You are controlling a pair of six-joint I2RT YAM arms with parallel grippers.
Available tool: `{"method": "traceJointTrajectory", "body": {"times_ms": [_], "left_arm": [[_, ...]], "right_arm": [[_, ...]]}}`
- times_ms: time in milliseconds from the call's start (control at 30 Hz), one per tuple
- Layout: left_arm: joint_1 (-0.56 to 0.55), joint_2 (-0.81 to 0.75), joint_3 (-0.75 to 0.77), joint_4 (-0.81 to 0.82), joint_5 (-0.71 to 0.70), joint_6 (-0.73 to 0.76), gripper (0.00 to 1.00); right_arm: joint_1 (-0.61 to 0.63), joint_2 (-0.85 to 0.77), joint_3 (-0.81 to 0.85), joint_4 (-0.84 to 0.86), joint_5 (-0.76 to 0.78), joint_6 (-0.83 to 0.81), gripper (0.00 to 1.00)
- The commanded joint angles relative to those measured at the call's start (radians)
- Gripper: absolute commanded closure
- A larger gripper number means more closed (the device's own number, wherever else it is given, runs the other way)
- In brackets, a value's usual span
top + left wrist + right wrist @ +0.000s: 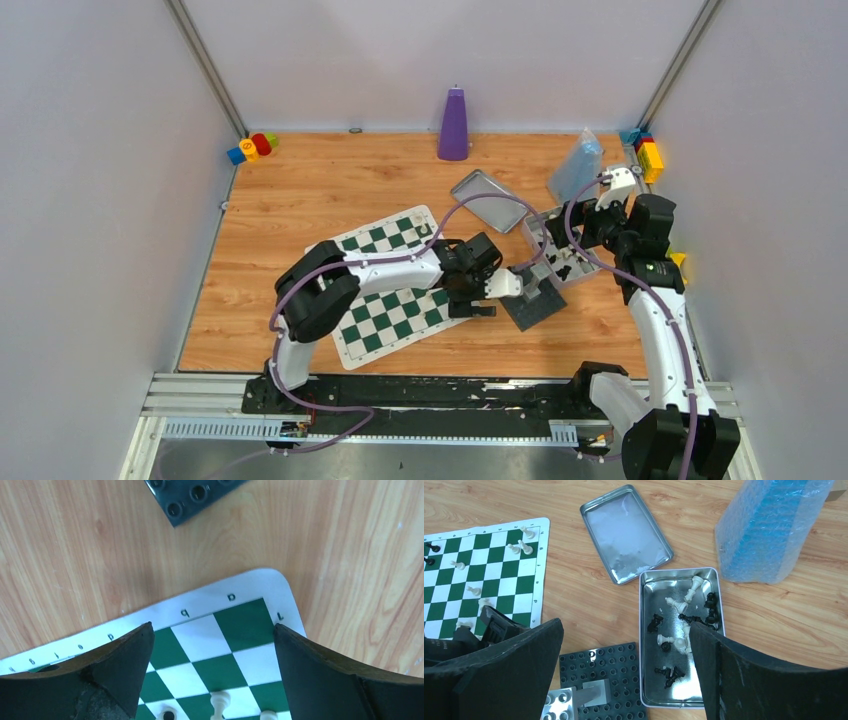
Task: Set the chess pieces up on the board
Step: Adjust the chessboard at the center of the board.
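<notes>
- My left tool [212, 637] hangs over a corner of the board [200, 609], the corner nearest the baseplate. Its jaws are spread wide with nothing between them.
- Below it, a cream one of the chess pieces [220, 702] stands on a white square. Others beside it are cut off by the frame edge.
- The dark grey studded baseplate [616, 662] lies on the wooden surface [300, 190] just off that corner, apart from the board. A pale grey block [591, 692] sits on it.
- My right tool [624, 630] is above the baseplate and the tin, fully open and holding nothing.
- The open tin [644, 690] holds a loose jumble of black and cream pieces, several lying on their sides.
- Further along the board, cream pieces stand scattered on single squares, with two black ones at its left edge in the right wrist view.
- A silver tray [624, 535] lies just beyond the tin, corner to corner; I cannot tell whether they touch.
- A blue bubble-wrapped package [769, 525] stands behind the tin.
- At the back wall stands a purple cone [453, 125], with coloured blocks [250, 148] in the far corners.
</notes>
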Motion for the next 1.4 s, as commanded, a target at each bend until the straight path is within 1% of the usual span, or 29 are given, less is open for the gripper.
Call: {"method": "traceJointTrajectory", "body": {"times_ms": [0, 133, 300, 467, 567, 833, 1033, 1367], "left_arm": [[0.005, -0.107, -0.036, -0.045, -0.036, 0.008, 0.01], [0.063, -0.150, 0.008, -0.029, 0.001, -0.043, 0.00], [0.172, -0.120, 0.079, 0.002, 0.080, -0.164, 0.00], [0.257, -0.067, 0.110, 0.074, 0.087, -0.281, 0.01], [0.300, -0.034, 0.127, 0.102, 0.072, -0.296, 0.02], [0.306, 0.051, 0.143, 0.116, -0.015, -0.205, 0.03], [0.299, 0.076, 0.125, 0.136, -0.056, -0.149, 0.03], [0.220, 0.109, 0.081, 0.144, -0.120, -0.063, 0.03]], "right_arm": [[0.003, 0.008, -0.007, 0.027, -0.017, -0.015, 0.00], [0.003, 0.011, -0.007, 0.026, -0.019, -0.015, 0.00], [0.003, 0.010, -0.007, 0.026, -0.018, -0.017, 0.00], [0.003, 0.004, -0.007, 0.024, -0.021, -0.018, 0.00], [0.003, -0.002, -0.008, 0.024, -0.028, -0.019, 0.00], [0.003, -0.002, -0.008, 0.023, -0.031, -0.021, 0.00], [0.003, 0.002, -0.007, 0.021, -0.038, -0.022, 0.00], [0.003, 0.005, -0.004, 0.018, -0.043, -0.024, 0.00]]}}
